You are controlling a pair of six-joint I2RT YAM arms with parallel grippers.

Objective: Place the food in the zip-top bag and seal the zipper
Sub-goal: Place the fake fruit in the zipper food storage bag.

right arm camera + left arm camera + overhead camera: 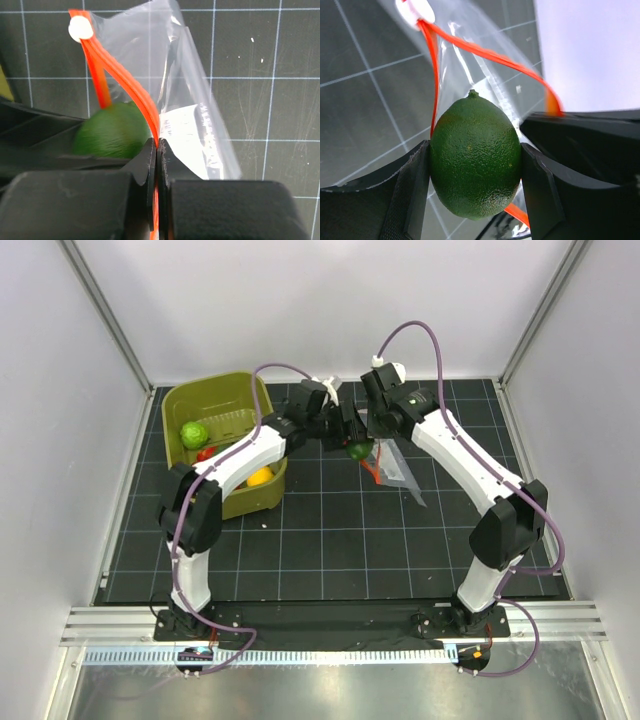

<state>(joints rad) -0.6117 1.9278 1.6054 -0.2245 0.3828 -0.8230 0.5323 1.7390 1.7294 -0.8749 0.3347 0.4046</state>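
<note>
— What is your table carrying right now?
— You have a black mat (330, 550) ruled with a pale grid. At its far left, your olive-green basket (232, 390) sits flat on it.
— Anything else touching it?
— Your zip-top bag (404, 468), right of centre and apart from the basket. Its lower corner reaches the mat and its mouth end is raised off it. You cannot tell how much of the pouch rests there. The left arm base (190, 615) and right arm base (468, 616) stand at the near edge.

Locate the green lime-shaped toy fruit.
In the top view, right of the olive-green plastic basket, the green lime-shaped toy fruit is clamped in the left jaws at the open mouth of the clear zip-top bag.
</note>
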